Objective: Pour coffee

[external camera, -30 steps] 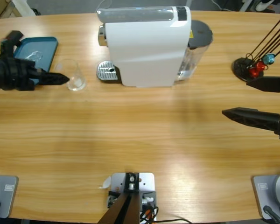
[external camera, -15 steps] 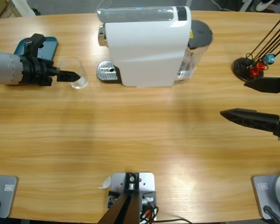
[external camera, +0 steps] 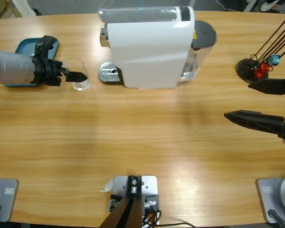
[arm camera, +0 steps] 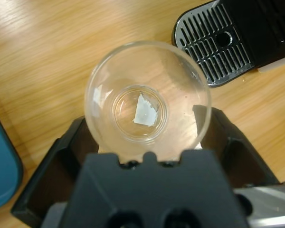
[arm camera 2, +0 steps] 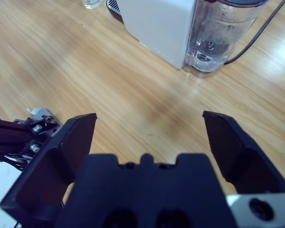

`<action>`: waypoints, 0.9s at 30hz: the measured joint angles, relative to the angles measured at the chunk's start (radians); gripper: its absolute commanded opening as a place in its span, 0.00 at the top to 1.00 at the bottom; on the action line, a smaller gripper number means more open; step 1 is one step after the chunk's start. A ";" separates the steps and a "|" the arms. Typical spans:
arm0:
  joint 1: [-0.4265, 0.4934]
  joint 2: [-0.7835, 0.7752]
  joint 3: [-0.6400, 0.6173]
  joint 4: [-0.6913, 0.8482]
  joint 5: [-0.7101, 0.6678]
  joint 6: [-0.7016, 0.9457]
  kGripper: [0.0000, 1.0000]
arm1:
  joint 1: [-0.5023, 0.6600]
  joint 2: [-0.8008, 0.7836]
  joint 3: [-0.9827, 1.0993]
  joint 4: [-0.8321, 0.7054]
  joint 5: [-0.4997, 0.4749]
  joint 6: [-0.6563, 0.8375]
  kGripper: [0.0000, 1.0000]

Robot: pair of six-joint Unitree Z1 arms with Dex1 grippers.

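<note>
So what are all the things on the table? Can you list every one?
Coffee machine: one, white with a clear water tank at its right, top middle of the table.
Drip tray: one, silver, at the machine's left foot.
Glass: one, clear, left of the drip tray; no coffee visible in it.
Tray: one, blue, far left, partly under the left arm.
Capsule rack: one, black wire rods, holding red and blue capsules, far right.
Table: one, wooden, long.
Left end effector: black, jaws either side of the glass.
Right end effector: black, jaws wide apart, holding nothing, right edge.
</note>
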 measured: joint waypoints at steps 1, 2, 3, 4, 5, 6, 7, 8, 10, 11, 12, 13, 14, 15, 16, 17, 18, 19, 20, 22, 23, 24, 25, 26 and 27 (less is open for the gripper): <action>0.000 0.006 0.000 -0.005 0.000 0.000 0.61 | 0.000 0.000 0.000 0.000 0.001 0.000 0.01; 0.000 0.011 0.000 -0.009 0.000 0.000 0.65 | 0.000 0.000 0.000 0.000 0.002 0.000 0.01; 0.000 0.014 0.000 -0.012 0.000 0.001 0.72 | 0.000 0.000 0.000 0.000 0.003 0.000 0.01; 0.000 0.017 0.000 -0.014 0.001 0.002 0.73 | 0.000 0.000 0.000 0.000 0.003 0.000 0.01; 0.000 0.019 0.000 -0.015 0.001 0.002 0.73 | 0.000 0.001 0.000 0.000 0.003 0.000 0.01; 0.000 0.022 0.002 -0.015 0.001 0.002 0.73 | 0.000 0.002 0.000 0.000 0.003 0.000 0.01; -0.001 0.026 0.003 -0.015 0.001 0.002 0.73 | 0.000 0.002 0.000 0.000 0.003 0.000 0.01; -0.001 0.030 0.004 -0.016 0.001 0.002 0.73 | 0.000 0.002 0.000 0.000 0.003 0.000 0.01; -0.001 0.036 0.005 -0.019 0.001 0.003 0.73 | 0.000 0.004 0.000 0.000 0.003 0.000 0.01; -0.001 0.039 0.006 -0.021 0.001 0.002 0.73 | 0.000 0.005 0.000 -0.001 0.003 0.000 0.01; -0.001 0.042 0.008 -0.023 0.001 0.002 0.70 | 0.000 0.006 0.000 -0.001 0.003 0.000 0.01; -0.001 0.043 0.010 -0.025 0.001 0.002 0.56 | 0.000 0.006 0.000 -0.001 0.003 0.000 0.01; -0.001 0.045 0.012 -0.027 0.001 0.002 0.36 | 0.000 0.006 0.000 -0.001 0.003 0.000 0.01; -0.001 0.046 0.014 -0.029 0.001 0.002 0.19 | 0.000 0.006 0.000 -0.002 0.003 0.000 0.01; -0.001 0.046 0.017 -0.030 0.001 0.002 0.04 | 0.000 0.006 0.000 -0.002 0.003 0.000 0.01; -0.001 0.046 0.020 -0.031 0.001 0.002 0.01 | 0.000 0.006 0.000 -0.003 0.003 0.000 0.01; -0.001 0.046 0.024 -0.031 0.001 0.002 0.01 | -0.001 0.006 0.000 -0.003 0.003 0.000 0.01; -0.002 0.046 0.030 -0.033 0.001 0.002 0.01 | -0.001 0.006 0.000 -0.003 0.003 0.000 0.00; -0.006 0.042 0.038 -0.036 0.001 0.006 0.01 | -0.001 0.007 0.000 -0.003 0.003 0.000 0.00; -0.018 0.014 0.059 -0.049 0.001 0.020 0.01 | -0.001 0.008 0.000 -0.003 0.003 0.000 0.00; -0.024 -0.013 0.068 -0.059 0.005 0.030 0.01 | -0.001 0.010 0.000 -0.004 0.003 0.000 0.00; -0.026 -0.038 0.074 -0.071 0.012 0.038 0.01 | -0.001 0.012 0.000 -0.004 0.003 0.000 0.00; -0.026 -0.063 0.078 -0.085 0.020 0.044 0.01 | -0.001 0.016 0.000 -0.004 0.003 0.000 0.00; -0.027 -0.086 0.079 -0.101 0.026 0.048 0.01 | -0.001 0.019 0.000 -0.004 0.005 0.000 0.00; -0.027 -0.102 0.080 -0.116 0.031 0.050 0.01 | -0.002 0.023 0.000 -0.005 0.005 0.000 0.00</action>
